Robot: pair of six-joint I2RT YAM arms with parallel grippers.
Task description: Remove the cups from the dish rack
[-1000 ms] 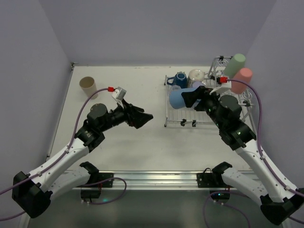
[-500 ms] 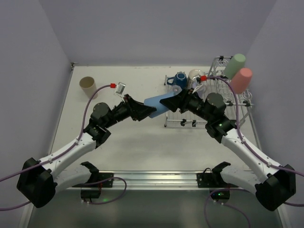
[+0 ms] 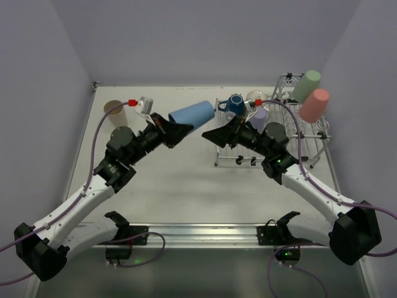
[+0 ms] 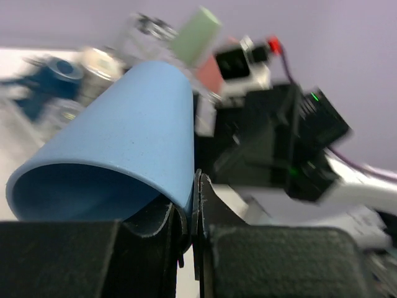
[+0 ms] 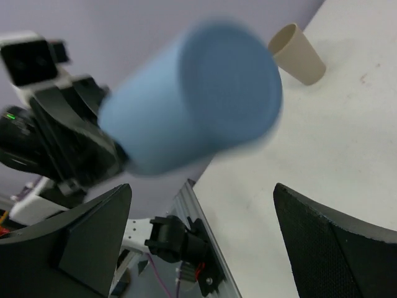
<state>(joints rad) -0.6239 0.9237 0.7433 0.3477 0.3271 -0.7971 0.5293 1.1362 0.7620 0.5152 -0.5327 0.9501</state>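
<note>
Nearest the arm bases, the left gripper, well to the left of the wide silver wire-grid dish rack, holds the plain blue plastic tumbler off the table and lying sideways, its base toward the rack. Only the left wrist view shows the grip: the two black fingers are nearly together, pinching the tumbler's wall at its open rim. The right gripper, at the rack's left edge, points at the tumbler. The right wrist view shows its fingers spread wide with nothing between them, and the tumbler's closed base ahead, blurred. That view also shows most clearly the beige plastic tumbler standing on the white table, far left of the rack. The overhead view most clearly shows the rack's contents. A lavender tumbler sits partly behind the right arm. A dark-blue handled mug and a white mug sit at the back left, and a green tumbler and a salmon-pink tumbler stand over the far right end. The arm hides the rack's middle.
</note>
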